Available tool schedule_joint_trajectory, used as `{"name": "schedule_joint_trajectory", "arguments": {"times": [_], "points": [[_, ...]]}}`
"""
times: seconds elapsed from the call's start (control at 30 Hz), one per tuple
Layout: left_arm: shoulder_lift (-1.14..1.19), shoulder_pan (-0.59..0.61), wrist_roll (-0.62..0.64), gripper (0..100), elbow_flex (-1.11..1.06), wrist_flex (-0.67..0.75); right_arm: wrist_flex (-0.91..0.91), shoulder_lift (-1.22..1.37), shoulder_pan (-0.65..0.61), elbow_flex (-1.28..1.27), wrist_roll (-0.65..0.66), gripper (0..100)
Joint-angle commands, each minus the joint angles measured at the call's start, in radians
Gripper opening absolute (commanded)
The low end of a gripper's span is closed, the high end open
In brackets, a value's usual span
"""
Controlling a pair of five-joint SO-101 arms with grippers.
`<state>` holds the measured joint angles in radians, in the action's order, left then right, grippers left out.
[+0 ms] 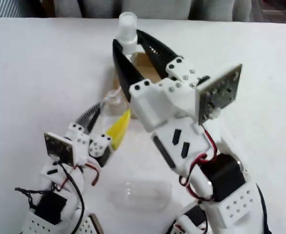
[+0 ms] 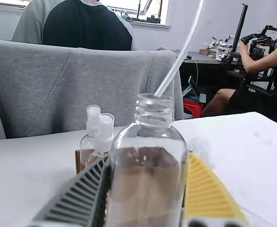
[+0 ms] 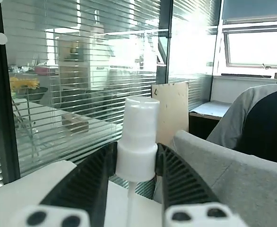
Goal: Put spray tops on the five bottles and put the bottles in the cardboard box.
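Alignment first: hold spray top (image 3: 137,142), pinched in right hand (image 3: 136,158), plumb above clear bottle (image 2: 145,165) clamped upright by left hand (image 2: 145,198) (tube (image 2: 175,59) end at neck); lower straight, then twist.

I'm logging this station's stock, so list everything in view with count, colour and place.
Table: one, white.
Cardboard box: one, brown, on table.
Capped bottles: two, clear, white tops, in box.
Open bottle: one, clear, upright in left end effector.
Spray top: one, white, in right end effector, tube at open bottle's mouth.
Lying bottle: one, clear, near arm bases.
Seat back: one, grey, beyond table.
Left end effector: one, black and yellow.
Right end effector: one, black.
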<state>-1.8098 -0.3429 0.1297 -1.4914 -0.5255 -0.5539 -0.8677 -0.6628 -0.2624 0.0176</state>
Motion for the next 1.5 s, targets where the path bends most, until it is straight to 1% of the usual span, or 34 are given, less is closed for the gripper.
{"name": "schedule_joint_trajectory", "arguments": {"times": [0.0,0.37,0.63,0.87,0.93,1.07,1.13,1.23,1.33,1.4,1.47], "points": [[-0.019,0.010,0.003,2,0.012,-0.003,0.030,0.019,-0.002,0.043,0.009,1.7],[-0.019,0.010,0.003,2,0.012,-0.003,0.035,0.008,-0.015,-0.121,0.002,1.7],[-0.019,0.010,0.003,2,0.012,-0.003,0.033,-0.090,-0.140,-0.267,0.009,1.8],[-0.019,0.010,0.003,2,0.012,-0.003,0.027,-0.127,-0.139,-0.368,0.005,2.6],[-0.019,0.010,0.003,2,0.012,-0.003,0.015,-0.125,-0.143,-0.376,0.003,7.6],[-0.019,0.010,0.003,2,0.012,-0.003,-0.038,-0.128,-0.145,-0.364,0.002,22.8],[-0.019,0.012,0.005,2,0.012,-0.003,-0.067,-0.140,-0.142,-0.330,0.002,26.3],[-0.019,0.012,0.008,2,0.011,-0.002,-0.111,-0.185,-0.140,-0.258,0.002,24.9],[-0.019,0.015,0.009,2,0.011,0.000,-0.156,-0.223,-0.137,-0.198,0.002,21.5],[-0.019,0.018,0.009,2,0.011,0.002,-0.199,-0.245,-0.104,-0.180,0.002,16.3],[-0.019,0.018,0.009,2,0.011,0.002,-0.242,-0.266,-0.050,-0.183,0.002,7.5]]}}
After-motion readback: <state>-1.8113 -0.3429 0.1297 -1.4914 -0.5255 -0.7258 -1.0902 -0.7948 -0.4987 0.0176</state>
